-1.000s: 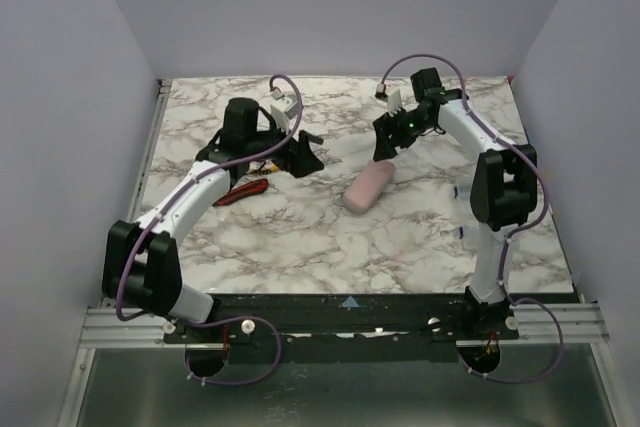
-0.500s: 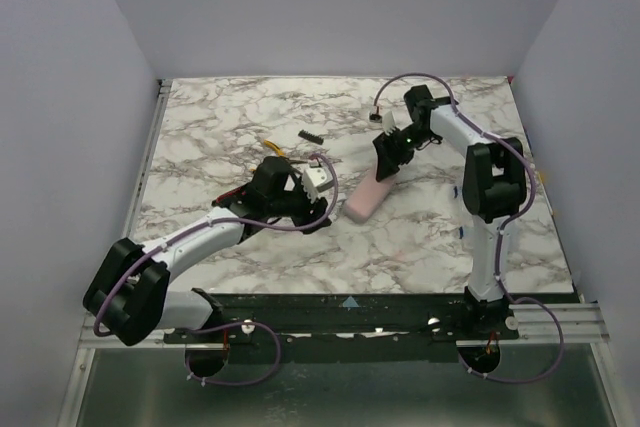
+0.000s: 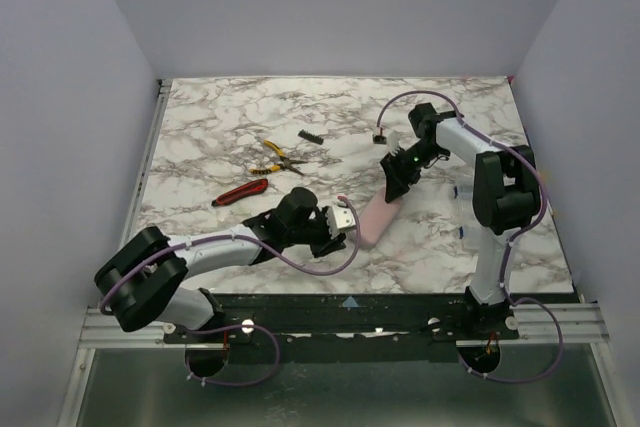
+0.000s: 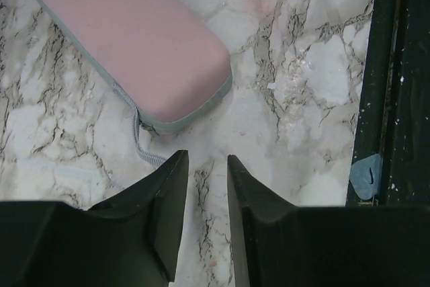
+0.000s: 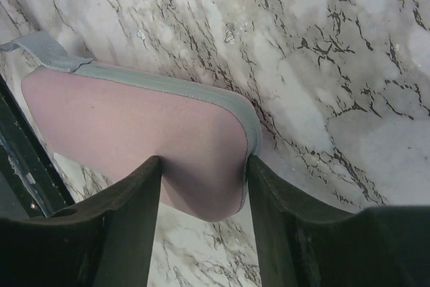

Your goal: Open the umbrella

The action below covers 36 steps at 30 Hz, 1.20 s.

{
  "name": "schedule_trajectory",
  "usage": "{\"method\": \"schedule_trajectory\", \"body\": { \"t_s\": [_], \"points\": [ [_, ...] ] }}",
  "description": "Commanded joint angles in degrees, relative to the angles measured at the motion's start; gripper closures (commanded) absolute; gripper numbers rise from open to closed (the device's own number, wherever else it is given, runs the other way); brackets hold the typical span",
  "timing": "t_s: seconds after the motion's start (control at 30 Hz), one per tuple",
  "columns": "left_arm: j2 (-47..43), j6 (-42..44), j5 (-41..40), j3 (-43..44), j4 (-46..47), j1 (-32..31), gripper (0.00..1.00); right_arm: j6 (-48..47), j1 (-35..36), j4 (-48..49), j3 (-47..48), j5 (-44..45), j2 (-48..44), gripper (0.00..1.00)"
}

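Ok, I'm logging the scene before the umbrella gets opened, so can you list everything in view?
umbrella: one, pink with grey trim, folded, right of centre on table
red-handled tool: one, red and black, left of centre
yellow-handled pliers: one, yellow and black, behind the red tool
small black piece: one, black, farther back
table: one, white-grey marble
arms: two, white and black, bases at near edge
left hand: one, black, narrowly open, empty, near umbrella's near end
right hand: one, black, closed on umbrella's far end
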Motion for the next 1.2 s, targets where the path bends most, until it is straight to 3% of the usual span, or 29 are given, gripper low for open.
{"method": "schedule_trajectory", "body": {
  "t_s": [0.0, 0.3, 0.77, 0.87, 1.03, 1.17],
  "points": [
    [4.28, 3.65, -1.74, 0.18, 6.1, -1.72, 0.71, -2.4, 0.24, 1.64, -2.31, 6.24, 0.25, 0.5],
    [11.53, 3.42, -7.14, 1.65, 9.93, -1.44, 0.77, -4.69, 0.23, 2.3, -3.34, 8.17, -0.72, 0.54],
    [15.55, 8.25, -5.55, 6.27, 12.23, -1.15, 0.67, -5.69, 0.28, 2.31, -3.52, 8.52, -1.05, 0.55],
    [16.2, 9.48, -4.25, 7.0, 11.03, -1.15, 0.74, -5.82, 0.32, 2.2, -3.66, 8.79, -1.21, 0.55],
    [16.04, 9.08, -2.02, 6.88, 10.32, 0.15, 0.96, -6.35, 0.27, 2.05, -4.54, 9.76, -1.96, 0.54],
    [15.86, 9.29, -1.42, 6.7, 9.93, 1.24, 1.0, -6.07, 0.15, 1.72, -4.49, 9.76, -3.3, 0.37]
  ]
}}
